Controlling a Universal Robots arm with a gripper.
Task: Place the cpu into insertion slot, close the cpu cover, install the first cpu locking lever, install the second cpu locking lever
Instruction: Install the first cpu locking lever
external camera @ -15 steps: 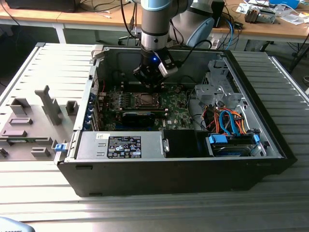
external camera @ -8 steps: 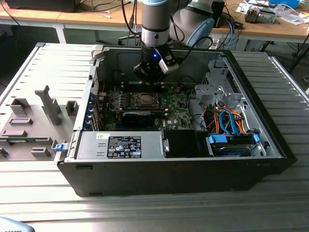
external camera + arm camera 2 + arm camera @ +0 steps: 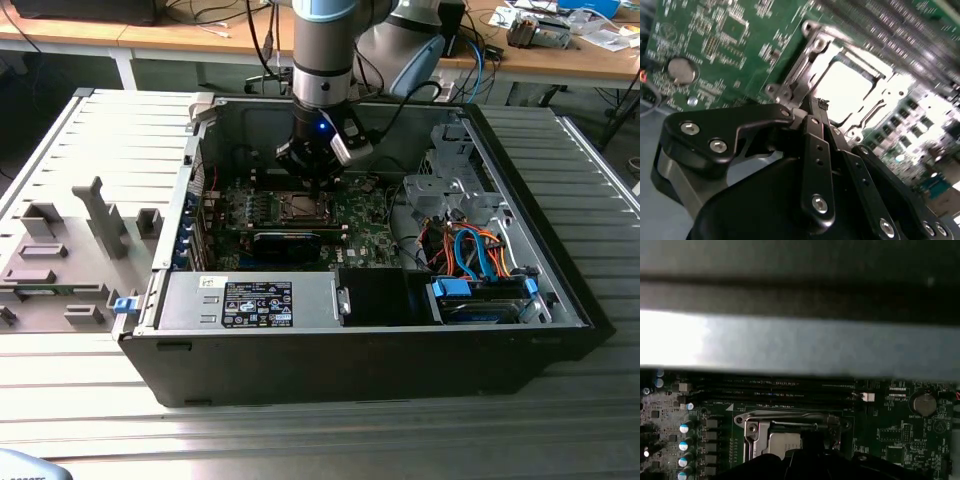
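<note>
Gripper [image 3: 815,112] positioning is what we are checking first: in the second wrist view its black fingers [image 3: 812,150] are lying pressed together with no gap between them and nothing between the pads, so we are treating it as closed and empty. In the exterior view we are seeing the gripper [image 3: 316,182] hanging inside the open computer case [image 3: 560,300], directly above the green motherboard [image 3: 365,235].

We are locating the insertion slot [image 3: 850,90] just beyond the fingertips, with the tips poised at one edge of its silvery rim. The cpu [image 3: 842,95] is lying flat inside the slot, its bright metal top facing up. The cpu cover [image 3: 880,92] appears to be lying flat around the chip, framing it, though glare is washing out the detail. In the first wrist view the cpu cover [image 3: 790,421] is running lengthwise parallel to the long memory slots [image 3: 775,390] beside it.

We are able to make out one locking lever lying flat along the far edge, but we are unable to make out whether it is latched; the gripper body is hiding the near half of the slot.
</note>
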